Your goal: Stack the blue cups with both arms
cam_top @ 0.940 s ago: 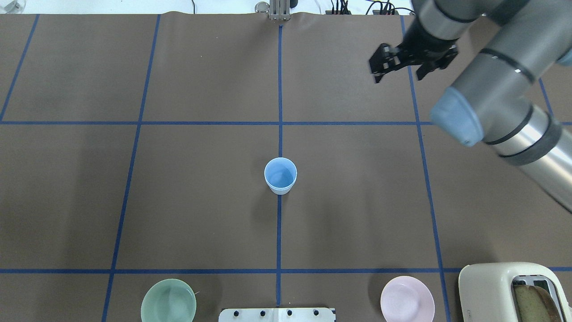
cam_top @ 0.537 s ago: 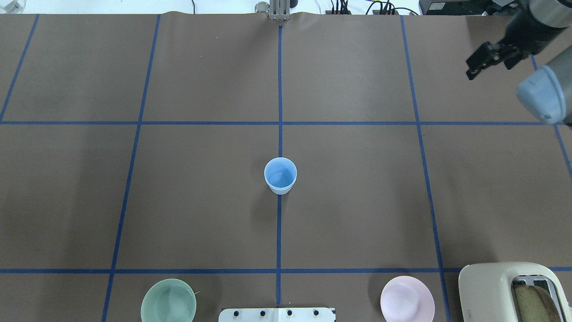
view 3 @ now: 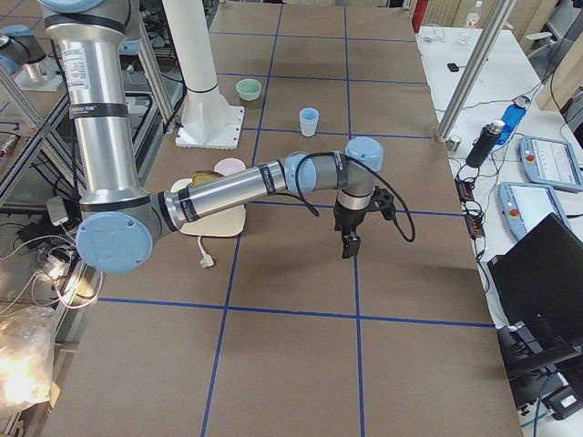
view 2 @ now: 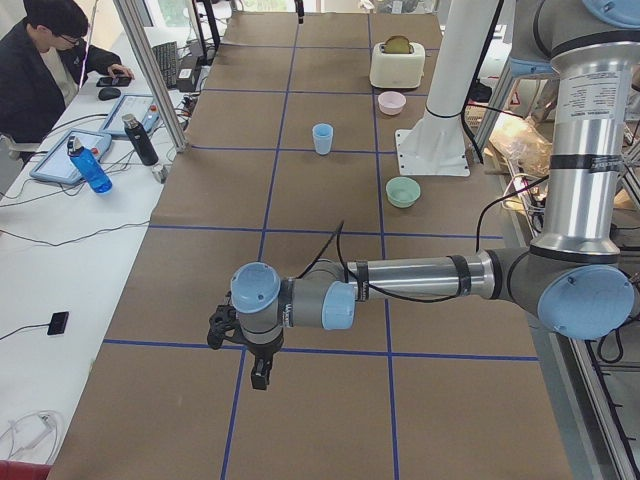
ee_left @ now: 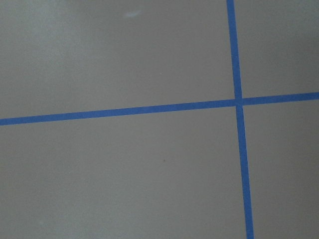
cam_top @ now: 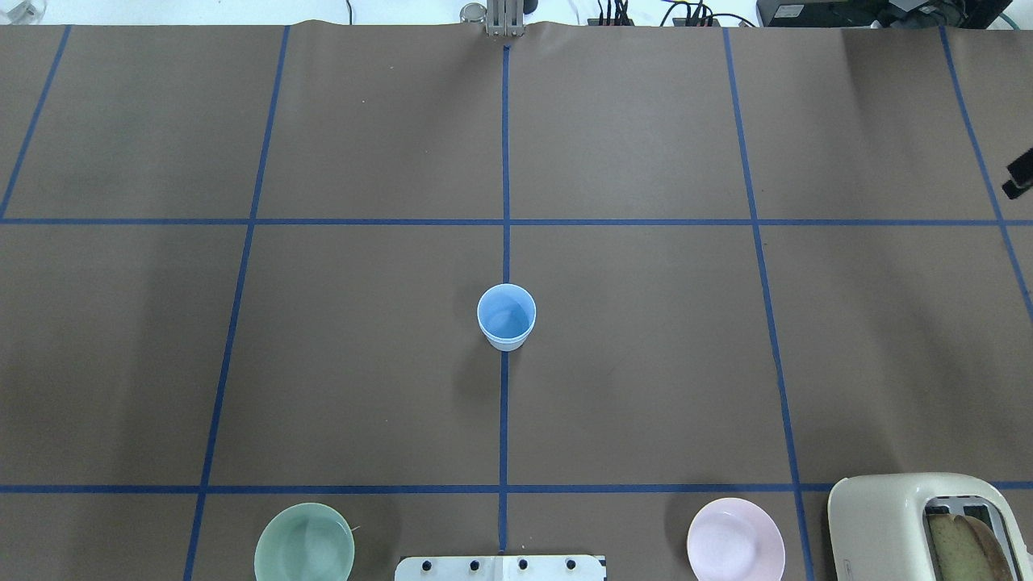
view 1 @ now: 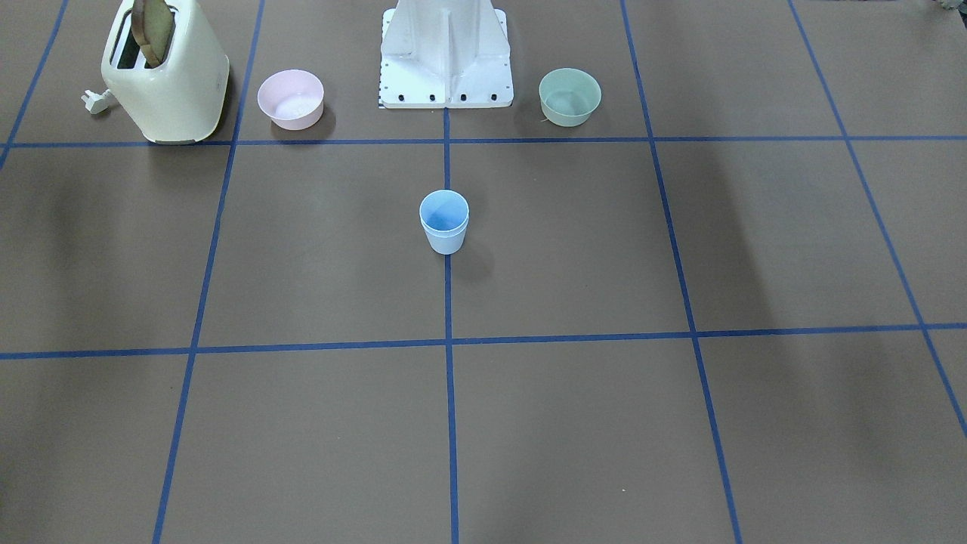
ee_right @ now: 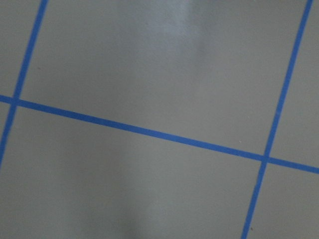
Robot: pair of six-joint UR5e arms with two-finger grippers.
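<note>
The blue cups (cam_top: 506,316) stand upright, seemingly nested, mouths up and long axis vertical, on the centre tape line (cam_top: 505,161), well apart from the left gripper (view 2: 259,378) and right gripper (view 3: 348,249), both of which are wide open.

You'll find the stacked cups (cam_top: 506,316) standing at the middle of the surface (cam_top: 646,371), straight out in front of the pedestal (view 1: 446,68), with the left bowl (cam_top: 304,545) near the pedestal on the robot's left, the right bowl (cam_top: 735,542) on the other side, and the toaster (cam_top: 888,524) just beyond that bowl
</note>
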